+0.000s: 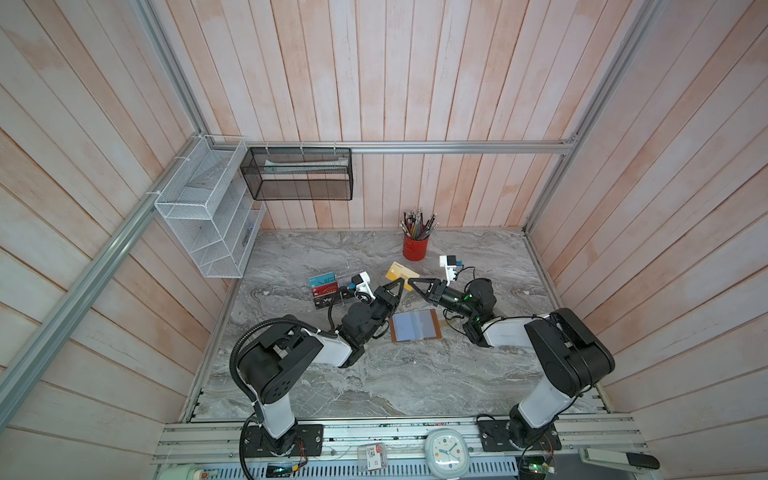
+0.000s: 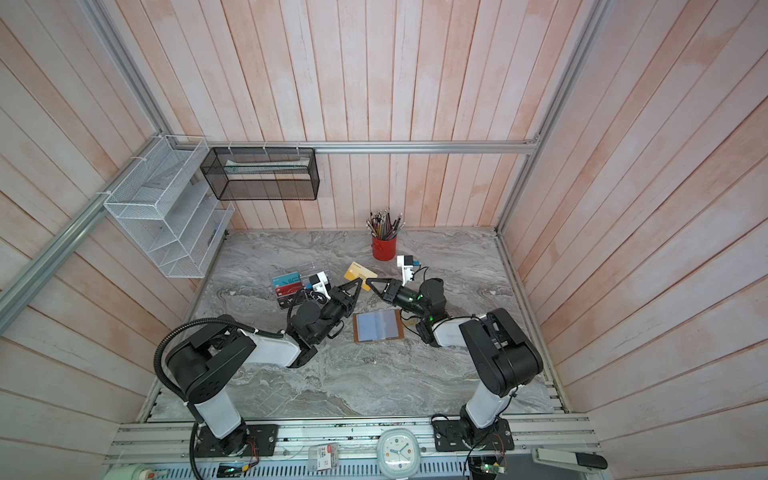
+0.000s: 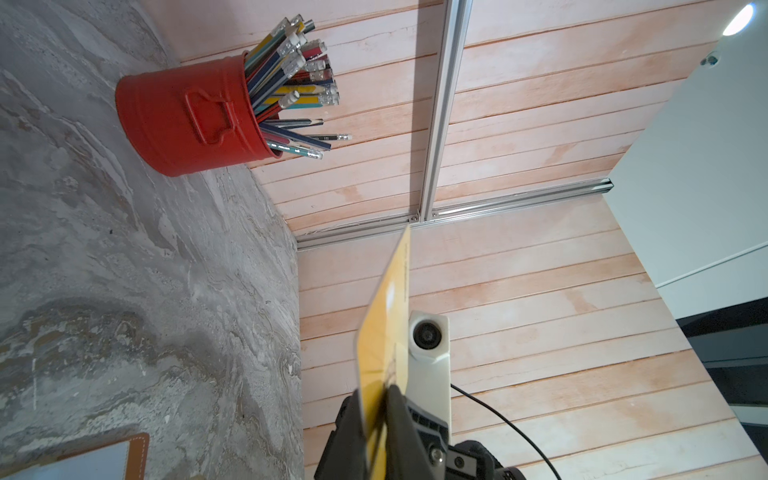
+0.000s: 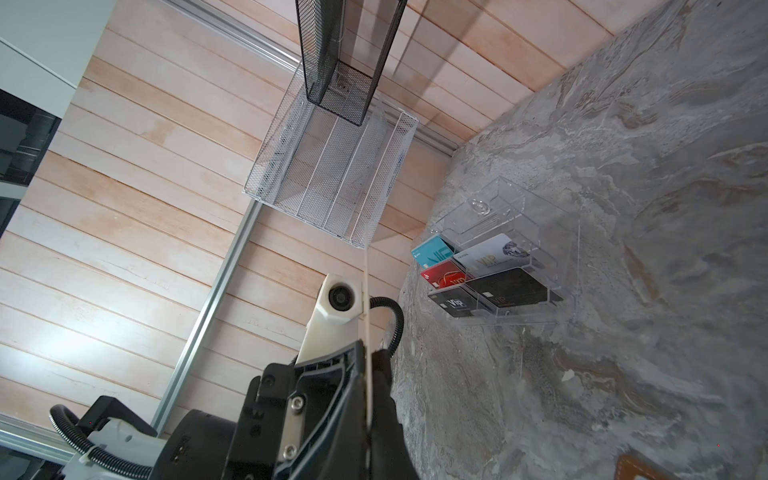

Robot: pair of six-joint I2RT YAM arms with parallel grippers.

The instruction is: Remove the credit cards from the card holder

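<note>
You will find the gold card (image 3: 384, 332) smooth, glossy plastic; the card holder (image 1: 415, 326) tan stitched leather with pale plastic sleeves; the table (image 1: 374, 374) grey veined stone-look, matt; the pencil bucket (image 3: 178, 124) red painted metal; the rack (image 4: 498, 216) clear acrylic.

The gold-yellow credit card (image 1: 400, 271) hung tilted above the tabletop (image 1: 374, 382), pinched by the left gripper (image 1: 399, 283) and the right gripper (image 1: 411, 283). Nearby, the tan-brown leather card holder (image 1: 415, 326) lay open flat, its pale grey sleeves facing up.
</note>
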